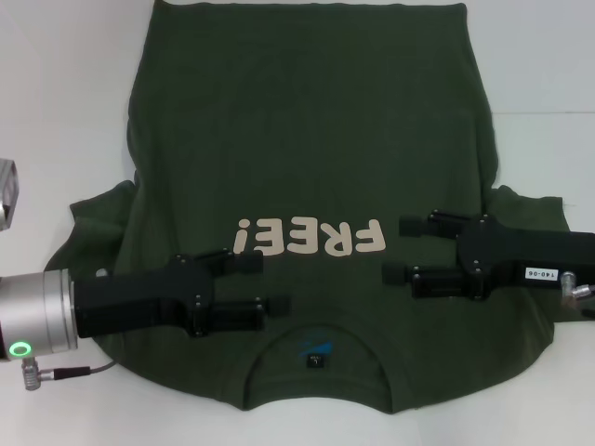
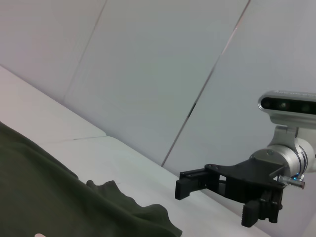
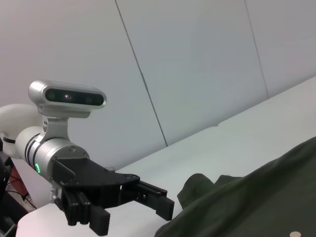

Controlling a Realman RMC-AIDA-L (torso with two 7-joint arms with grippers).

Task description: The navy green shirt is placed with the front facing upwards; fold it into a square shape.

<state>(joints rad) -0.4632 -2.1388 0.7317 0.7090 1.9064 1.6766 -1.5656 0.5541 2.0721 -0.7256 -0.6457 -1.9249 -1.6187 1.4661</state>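
1. The navy green shirt (image 1: 307,139) lies flat on the white table (image 1: 56,111), front up. Its collar is on our side and its hem is on the far side, so its long way runs straight away from us. The cream "FREE!" letters (image 1: 310,239) look upside down to us
2. Our left gripper (image 1: 265,283) hangs over the shirt just left of the collar, between the letters and the left shoulder. Its two fingers are apart and hold nothing
3. Our right gripper (image 1: 402,249) hangs over the shirt just right of the letters, near the right shoulder. Its fingers are apart too, with nothing between them
4. Both grippers point in toward the middle of the shirt, and they are about the same way from the collar. The left sleeve (image 1: 98,223) sticks out past our left gripper, and the right sleeve (image 1: 535,218) sticks out past our right one (each arm is nearer its own side)
5. We think the fold is not started yet, since the shirt is spread out. Each gripper probably has to go down and pinch the cloth on its own side
6. The table is smooth and white. Behind it, in the wrist views, we see a plain pale wall (image 2: 163,64) with thin lines running across it
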